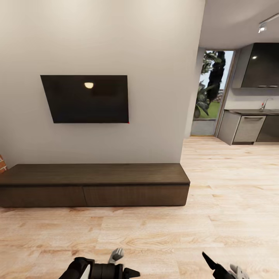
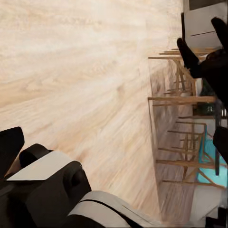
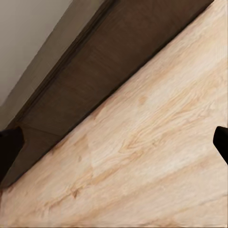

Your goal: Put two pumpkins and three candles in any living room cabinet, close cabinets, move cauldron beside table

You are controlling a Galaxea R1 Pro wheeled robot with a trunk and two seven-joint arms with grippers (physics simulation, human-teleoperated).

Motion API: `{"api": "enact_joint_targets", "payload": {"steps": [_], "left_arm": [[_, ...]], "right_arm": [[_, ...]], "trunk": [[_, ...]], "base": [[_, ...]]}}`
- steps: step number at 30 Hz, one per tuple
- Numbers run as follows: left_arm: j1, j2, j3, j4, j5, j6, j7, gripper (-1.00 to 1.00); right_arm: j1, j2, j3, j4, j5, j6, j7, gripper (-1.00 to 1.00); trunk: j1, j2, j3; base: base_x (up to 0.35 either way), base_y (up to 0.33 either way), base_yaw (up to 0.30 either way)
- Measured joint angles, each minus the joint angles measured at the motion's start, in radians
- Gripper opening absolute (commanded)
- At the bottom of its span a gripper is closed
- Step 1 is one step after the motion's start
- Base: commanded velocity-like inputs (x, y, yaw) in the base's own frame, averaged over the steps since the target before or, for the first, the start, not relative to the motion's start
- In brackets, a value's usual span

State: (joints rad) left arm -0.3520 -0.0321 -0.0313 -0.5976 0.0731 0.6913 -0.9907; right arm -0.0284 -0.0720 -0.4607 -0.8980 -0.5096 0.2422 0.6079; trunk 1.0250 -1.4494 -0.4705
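The cabinet [image 1: 93, 193] is a long, low dark-brown unit against the wall, its flat fronts shut and its top bare. Its front also shows in the right wrist view [image 3: 118, 61]. My left gripper [image 1: 116, 267] hangs low at the bottom of the head view. Over bare wood floor, its fingers [image 2: 9, 147] are spread wide with nothing between them. My right gripper [image 3: 114, 142] is open too, its fingertips [image 3: 221, 147] at the frame's edges, with only floor between. The pumpkins, candles, cauldron and table are out of view.
A dark TV [image 1: 85, 99] hangs on the wall above the cabinet. To the right, past the wall's corner, are a glass door [image 1: 211, 93] and kitchen counters [image 1: 252, 124]. Wooden-legged furniture [image 2: 180, 118] stands on the light wood floor [image 1: 155, 232].
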Motion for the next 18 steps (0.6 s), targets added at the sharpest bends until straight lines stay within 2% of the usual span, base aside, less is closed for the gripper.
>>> {"api": "enact_joint_targets", "payload": {"steps": [1, 2, 3, 4, 6, 8, 10, 15, 18], "left_arm": [[0.000, 0.005, -0.001, 0.001, -0.002, 0.000, -0.027, 1.00], [0.000, 0.021, -0.003, -0.002, -0.005, 0.001, -0.117, 1.00], [0.000, 0.034, -0.005, -0.001, -0.012, 0.002, -0.215, 1.00], [0.000, 0.040, -0.005, 0.000, -0.015, 0.002, -0.269, 1.00], [0.000, 0.045, -0.006, 0.002, -0.015, 0.002, -0.315, 1.00], [0.000, 0.047, -0.007, 0.002, -0.015, 0.002, -0.343, 1.00], [0.000, 0.046, -0.008, 0.003, -0.018, 0.001, -0.355, 1.00], [0.000, 0.045, -0.008, 0.003, -0.011, 0.001, -0.366, 1.00], [0.000, 0.048, -0.002, 0.003, -0.007, 0.001, -0.371, 1.00]], "right_arm": [[0.000, 0.000, -0.003, 0.004, -0.004, 0.012, 0.008, 1.00], [0.000, -0.002, -0.008, 0.015, -0.023, 0.041, 0.023, 1.00], [-0.002, -0.007, -0.011, 0.022, -0.059, 0.060, 0.030, 1.00], [-0.004, -0.014, -0.012, 0.026, -0.091, 0.070, 0.029, 1.00], [-0.007, -0.027, -0.012, 0.027, -0.141, 0.091, 0.026, 1.00], [-0.010, -0.045, -0.013, 0.029, -0.204, 0.121, 0.023, 1.00], [-0.019, -0.054, -0.013, 0.032, -0.247, 0.130, -0.004, 1.00], [-0.044, -0.058, -0.012, 0.033, -0.279, 0.105, -0.114, 1.00], [-0.050, -0.059, -0.012, 0.031, -0.295, 0.103, -0.126, 1.00]], "trunk": [[0.000, 0.000, 0.000], [0.000, 0.000, 0.000], [0.000, 0.000, 0.000], [0.000, 0.000, 0.000], [0.000, 0.000, 0.000], [0.000, 0.000, 0.000], [0.000, 0.000, 0.000], [0.000, 0.000, 0.000], [0.000, 0.000, 0.000]], "base": [[0.000, 0.000, 0.000], [0.000, 0.000, 0.000], [0.000, 0.000, 0.000], [0.000, 0.000, 0.000], [0.000, 0.000, 0.000], [0.003, 0.000, 0.000], [0.076, 0.013, 0.000], [0.213, 0.090, 0.000], [0.107, 0.055, 0.000]]}}
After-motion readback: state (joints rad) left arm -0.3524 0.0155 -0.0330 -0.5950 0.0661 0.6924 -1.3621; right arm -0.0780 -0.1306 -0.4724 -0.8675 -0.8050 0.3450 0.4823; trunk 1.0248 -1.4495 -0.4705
